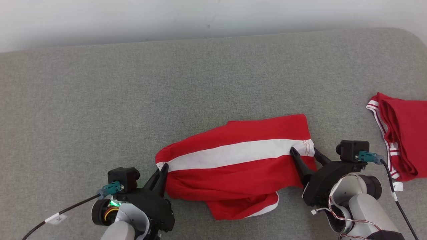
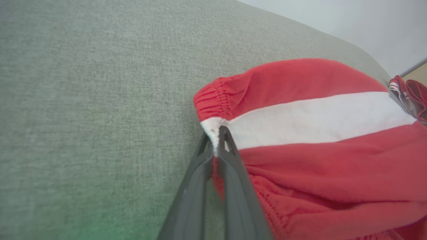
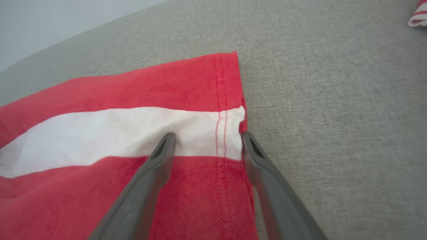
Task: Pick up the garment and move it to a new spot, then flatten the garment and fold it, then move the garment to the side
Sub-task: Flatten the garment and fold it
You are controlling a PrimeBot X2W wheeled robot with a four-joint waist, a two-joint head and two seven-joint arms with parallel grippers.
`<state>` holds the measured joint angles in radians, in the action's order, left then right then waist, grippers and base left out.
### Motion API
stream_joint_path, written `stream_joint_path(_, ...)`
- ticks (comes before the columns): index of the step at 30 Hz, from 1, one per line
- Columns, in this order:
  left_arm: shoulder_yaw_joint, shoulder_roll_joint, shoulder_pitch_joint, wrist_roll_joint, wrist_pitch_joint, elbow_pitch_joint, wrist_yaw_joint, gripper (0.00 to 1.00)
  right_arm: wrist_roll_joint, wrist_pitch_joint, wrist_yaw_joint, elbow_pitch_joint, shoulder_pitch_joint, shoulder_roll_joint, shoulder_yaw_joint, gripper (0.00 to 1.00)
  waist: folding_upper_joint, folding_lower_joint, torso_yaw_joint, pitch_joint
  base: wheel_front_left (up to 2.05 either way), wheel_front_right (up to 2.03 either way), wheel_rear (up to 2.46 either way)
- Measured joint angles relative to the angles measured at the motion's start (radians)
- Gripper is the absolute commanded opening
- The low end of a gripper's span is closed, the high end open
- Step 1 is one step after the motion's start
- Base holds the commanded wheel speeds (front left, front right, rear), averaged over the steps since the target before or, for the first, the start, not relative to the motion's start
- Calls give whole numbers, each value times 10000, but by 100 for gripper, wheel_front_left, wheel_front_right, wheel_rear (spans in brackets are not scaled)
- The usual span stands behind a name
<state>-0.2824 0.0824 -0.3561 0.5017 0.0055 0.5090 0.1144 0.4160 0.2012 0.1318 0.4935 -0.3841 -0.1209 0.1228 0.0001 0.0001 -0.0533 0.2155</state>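
Flattening step: garment (image 1: 240, 166) lies nr table's (image 1: 100, 100) front edge. L gripper (image 1: 163, 168) pinches its waistband end; R gripper (image 1: 304, 151) gapes wide astride the hem, holding nothing. Next, probably: R closes, both pull taut.

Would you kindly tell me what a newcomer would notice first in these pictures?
The red garment with its white stripe, lying mid-front on the grey surface. The left tool is shut on its gathered left end, while the right tool stands open at the stripe's hemmed right end. A second red garment lies at the far right edge.
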Motion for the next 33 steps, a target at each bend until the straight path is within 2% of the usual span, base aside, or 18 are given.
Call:
stream_joint_path(10,-52,92,-97,19,4,-12,-15,0,491,-125,0,94,-131,-182,516,100,0,-1,-48,42,0,0,0)
stream_joint_path(11,-63,104,-100,19,4,-12,-15,0,558,-86,0,130,-198,-211,548,89,0,0,-48,43,0,0,0)
stream_joint_path(13,-75,111,-107,36,4,-13,-13,0,821,-69,0,169,-363,-198,587,55,0,0,-55,51,0,0,0)
stream_joint_path(14,-81,119,-116,46,2,-17,-13,0,897,-63,0,222,-447,-199,619,41,0,-1,-61,59,0,0,0)
stream_joint_path(15,-86,127,-121,50,2,-21,-15,0,941,-63,0,276,-507,-207,654,17,0,-2,-66,69,0,0,0)
stream_joint_path(16,-92,132,-126,59,2,-23,-15,0,951,-65,0,343,-544,-221,685,0,0,-1,-69,77,0,0,0)
stream_joint_path(23,27,113,-133,437,-201,-148,-10,0,1315,-299,0,447,-756,-255,757,0,-1,-1,-96,31,0,0,0)
stream_joint_path(33,339,215,-959,1569,-301,-1164,96,0,1662,-1154,0,-686,-1663,-698,777,0,-1,-1,-243,22,0,0,0)
